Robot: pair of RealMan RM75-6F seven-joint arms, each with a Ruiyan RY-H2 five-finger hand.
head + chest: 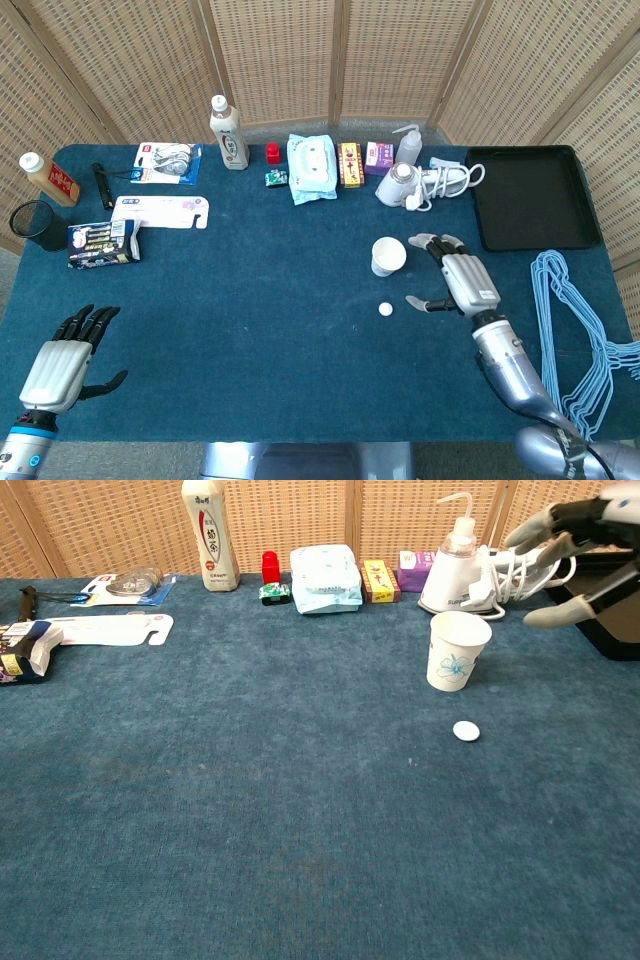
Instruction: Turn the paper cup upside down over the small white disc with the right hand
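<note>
1. Cup first: the white paper cup with a blue flower print [388,256] [458,652] stands upright on the dark blue cloth table [260,300], its mouth facing up, a little right of the table centre.
2. Just near of the cup, apart from it, lies the small white round disc [385,309] [465,731], flat on the cloth and uncovered.
3. The right hand [458,279] [580,542] hovers just right of the cup. Its fingers are spread apart and hold nothing; the fingertips [417,240] point toward the cup but do not touch it.
4. The left hand [62,358] is at the near left corner of the table, well apart from the cup. Its fingers are stretched and slightly apart, and it holds nothing.
5. Along the far edge stand a tall white plastic bottle [228,133], a pale blue pack of wipes [311,168] and a white spray bottle [407,145].
6. A black rectangular tray [530,197] lies at the far right, and a bundle of light blue wire hangers [575,320] lies near of it.
</note>
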